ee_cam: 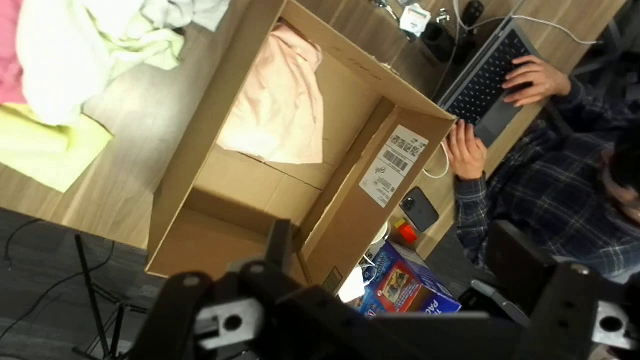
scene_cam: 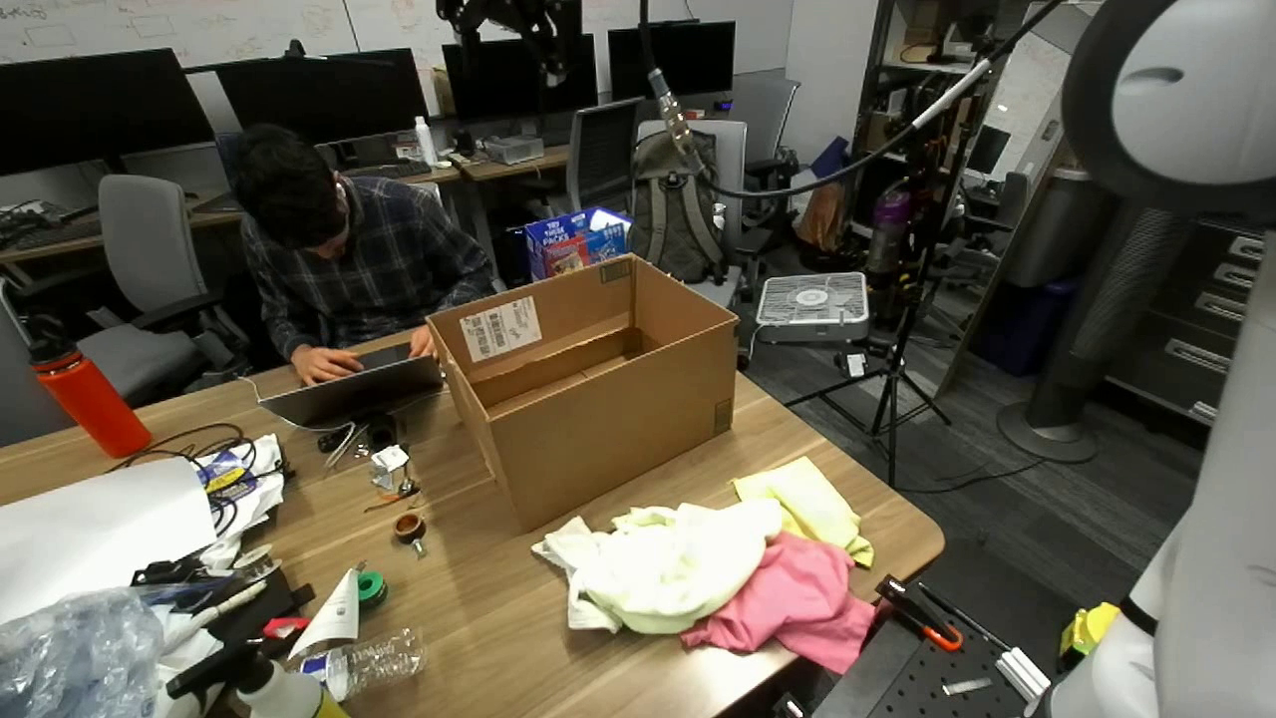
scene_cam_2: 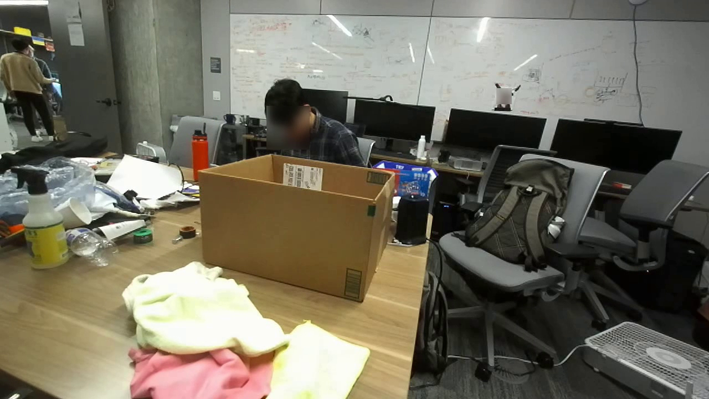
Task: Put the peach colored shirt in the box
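Observation:
The peach colored shirt (ee_cam: 285, 100) lies bunched on the floor of the box, toward one end, in the wrist view. In both exterior views the box walls hide it. The brown cardboard box (scene_cam: 618, 429) stands open on the table; it also shows in an exterior view (scene_cam_2: 282, 233) and in the wrist view (ee_cam: 345, 220), with a white label on an inner wall. My gripper (ee_cam: 397, 242) is open with its fingers wide apart and nothing between them. It is high above the scene, at the top edge of an exterior view (scene_cam: 511, 50), apart from shirt and box.
A cream-white cloth (scene_cam: 668, 568), a pink cloth (scene_cam: 797, 608) and a yellow cloth (scene_cam: 807, 499) lie beside the box. A person (scene_cam: 369, 239) works at a laptop (scene_cam: 354, 389) close to the box. A spray bottle (scene_cam_2: 44, 233) and clutter stand at the table's other end.

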Controlling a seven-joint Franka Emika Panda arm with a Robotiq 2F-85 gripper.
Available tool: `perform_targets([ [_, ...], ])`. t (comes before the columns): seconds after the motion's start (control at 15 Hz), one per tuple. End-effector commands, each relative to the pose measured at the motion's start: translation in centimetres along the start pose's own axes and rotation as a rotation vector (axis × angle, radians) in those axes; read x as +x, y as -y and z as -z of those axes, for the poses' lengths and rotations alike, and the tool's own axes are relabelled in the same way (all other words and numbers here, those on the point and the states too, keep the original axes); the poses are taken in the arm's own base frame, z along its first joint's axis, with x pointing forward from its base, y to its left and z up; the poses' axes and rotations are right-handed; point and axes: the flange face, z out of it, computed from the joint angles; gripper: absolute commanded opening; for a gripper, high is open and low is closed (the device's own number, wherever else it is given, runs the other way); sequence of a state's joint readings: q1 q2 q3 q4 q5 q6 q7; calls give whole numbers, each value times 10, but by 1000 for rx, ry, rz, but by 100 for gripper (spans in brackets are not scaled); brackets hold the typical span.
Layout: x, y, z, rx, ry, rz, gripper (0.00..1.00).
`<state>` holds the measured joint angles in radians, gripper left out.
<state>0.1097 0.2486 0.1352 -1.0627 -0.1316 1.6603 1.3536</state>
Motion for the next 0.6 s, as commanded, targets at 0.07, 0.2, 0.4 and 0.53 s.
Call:
perform_targets([
  [0.07,-9,-50,22,-98,23,202,100],
  [0.2,-17,-73,25,-125,32,300,100],
  [0.4,-32,-109,28,-165,66,448,100],
  [0.53,-41,-134,27,-188,75,526,100],
])
